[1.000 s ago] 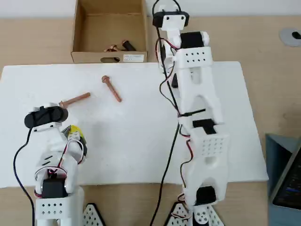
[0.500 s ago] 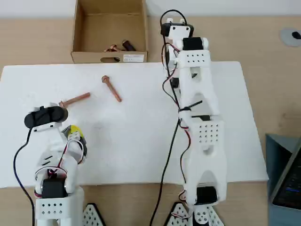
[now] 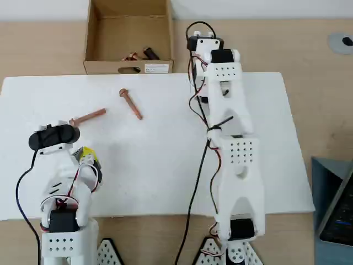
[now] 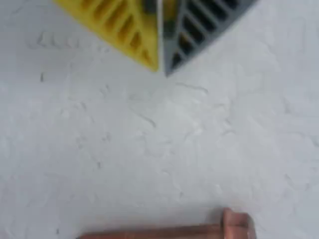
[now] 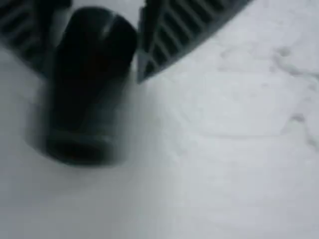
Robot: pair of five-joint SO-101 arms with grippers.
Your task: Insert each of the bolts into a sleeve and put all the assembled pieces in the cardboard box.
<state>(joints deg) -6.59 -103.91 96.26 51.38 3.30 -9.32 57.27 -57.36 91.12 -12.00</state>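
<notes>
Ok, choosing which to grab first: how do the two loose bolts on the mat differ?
The left bolt lies beside the left arm, head toward it; the right bolt lies apart, head toward the cardboard box. They slant opposite ways. Both are copper-coloured, flat, without sleeves.

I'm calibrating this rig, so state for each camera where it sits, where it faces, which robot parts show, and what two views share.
High view: fixed above the table, looking down on white mat, cardboard box, two bolts, both arms.
Left wrist view: on the left wrist, facing the mat; its yellow and grey jaws, shut, near a bolt.
Right wrist view: on the right wrist, facing the mat; its dark jaws hold a black sleeve.
Shared: high and left wrist views both show the mat and, likely, that bolt.
</notes>
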